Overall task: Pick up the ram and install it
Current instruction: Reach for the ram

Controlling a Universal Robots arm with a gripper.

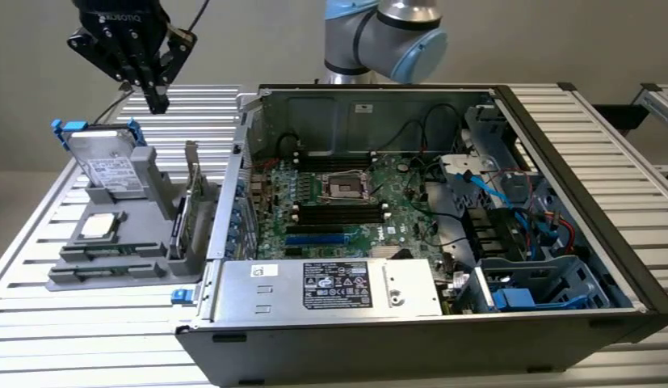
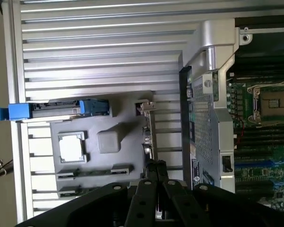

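My gripper [image 1: 157, 102] hangs high over the table at the exterior view's upper left, above the back end of a grey parts holder [image 1: 150, 182]. Its fingers are pressed together and hold nothing. In the wrist view the gripper [image 2: 156, 166] points down at the holder [image 2: 109, 141], near the upright green card [image 2: 146, 127]. The ram [image 1: 105, 252] looks like a thin dark stick standing on edge in a groove at the front of the holder; the ram [image 2: 70, 176] shows there as a narrow dark strip. A second similar strip [image 1: 102, 274] lies in the groove in front of it.
The holder also carries a hard drive with blue clips [image 1: 102, 158], a square silver processor [image 1: 101, 227] and the upright card with its bracket [image 1: 189, 206]. An open computer case [image 1: 592, 202] stands at the exterior view's right, its motherboard [image 1: 345, 210] and black memory slots exposed. The arm's base [image 1: 382, 36] is behind it.
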